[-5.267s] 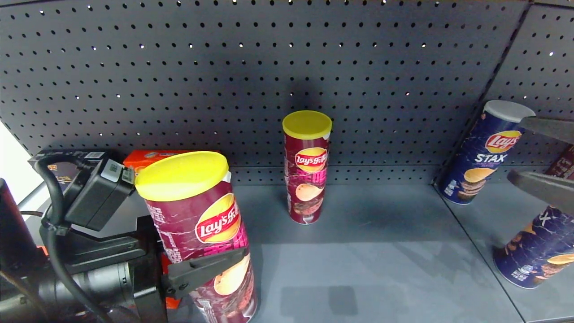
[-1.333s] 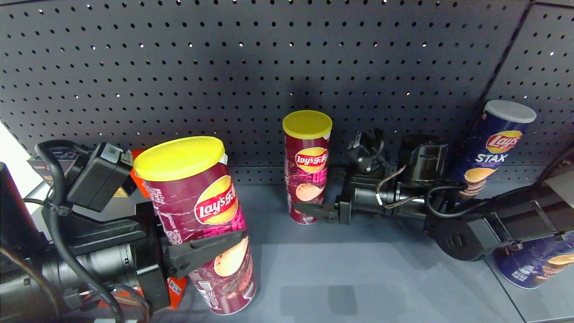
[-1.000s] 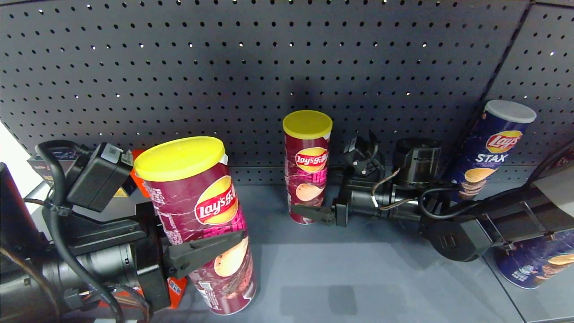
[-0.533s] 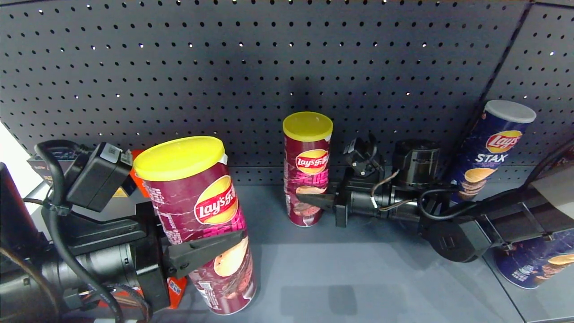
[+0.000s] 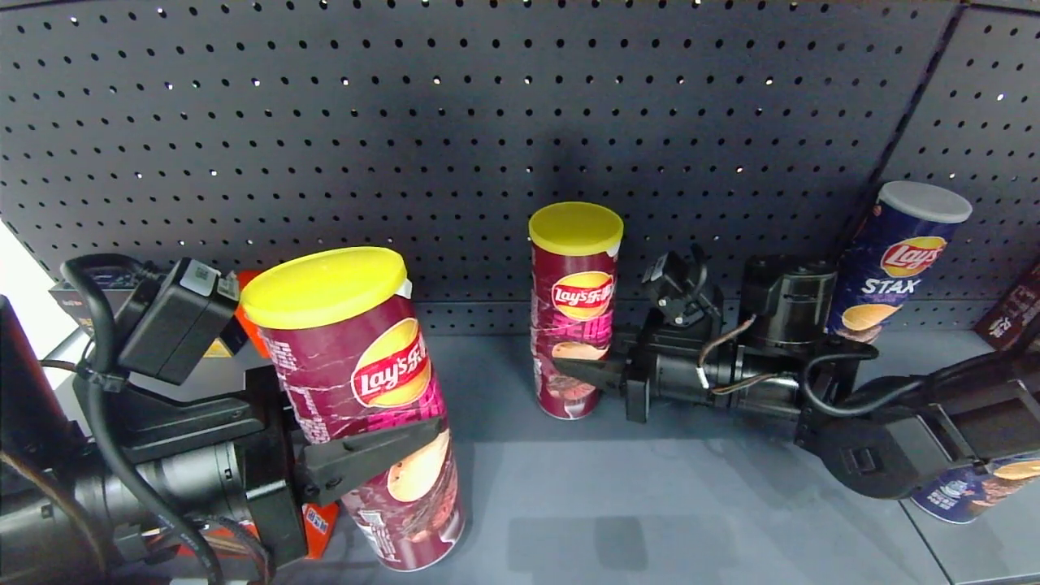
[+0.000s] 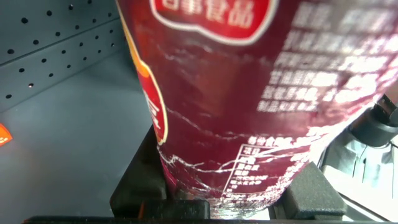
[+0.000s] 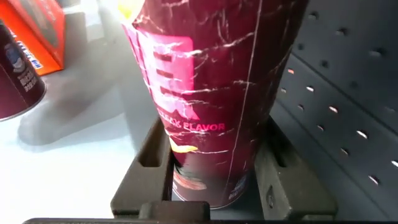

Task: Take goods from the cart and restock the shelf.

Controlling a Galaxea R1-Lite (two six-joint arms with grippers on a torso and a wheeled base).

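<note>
My left gripper (image 5: 390,455) is shut on a maroon chip can with a yellow lid (image 5: 357,390) at the shelf's front left, tilted slightly. In the left wrist view that can (image 6: 249,93) sits between the fingers of the left gripper (image 6: 230,199). A second maroon can (image 5: 575,317) stands upright mid-shelf near the pegboard, and my right gripper (image 5: 573,370) is shut on its lower half from the right. The right wrist view has this can (image 7: 211,93) clamped in the right gripper (image 7: 211,186), its base just above or on the grey shelf floor (image 5: 691,504).
An orange box (image 7: 37,31) lies behind the left can. A blue chip can (image 5: 894,260) leans at the back right, and another blue can (image 5: 967,487) stands partly behind the right arm. The pegboard wall (image 5: 487,122) closes the back.
The right arm came in from the right, shut its gripper on the middle can and shifted it slightly right and forward. The left arm and its can have stayed put.
</note>
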